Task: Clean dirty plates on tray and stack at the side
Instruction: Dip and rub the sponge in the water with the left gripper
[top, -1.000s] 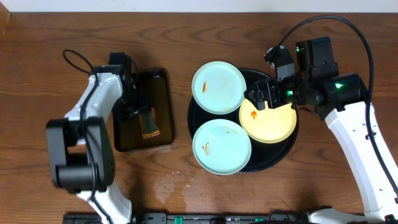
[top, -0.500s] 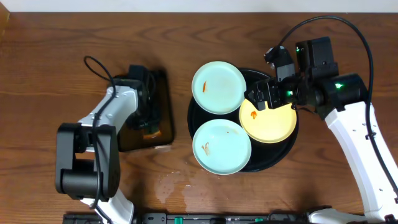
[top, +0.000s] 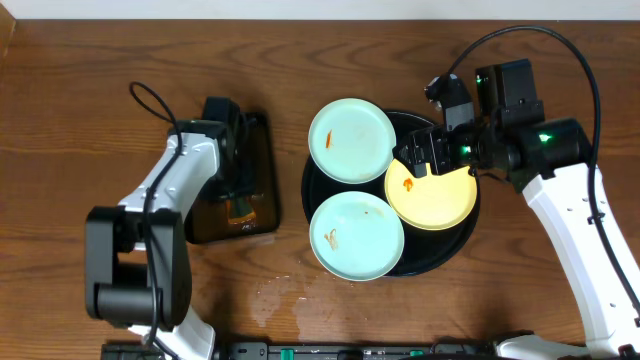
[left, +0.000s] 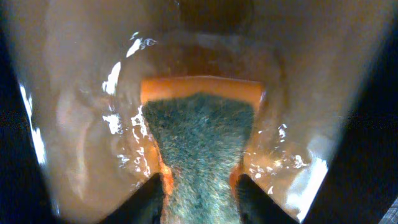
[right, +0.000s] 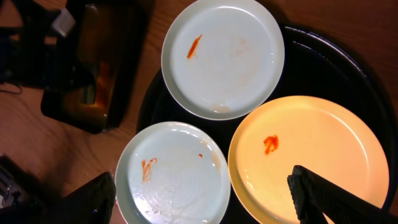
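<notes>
Left jaws on sponge (left: 198, 134) — further right

Open lane across bare bench (top: 290, 100) between rectangular tray (top: 266, 150) and round tray (top: 445, 255). Crowded there: far mint plate (top: 350, 140), near mint plate (top: 357, 237), yellow plate (top: 440, 200) partly under right pincer (top: 412, 162).

Brown wooden table (top: 80, 60), pale strip (top: 300, 8) behind.

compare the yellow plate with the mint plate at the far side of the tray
The yellow plate is pale yellow; the far mint plate is pale blue-green. The yellow plate lies inside the rim of the black tray, while the mint plate overhangs it. The yellow plate's smear is a small blotch, the mint plate's a thin streak. Both are small and round.
</notes>
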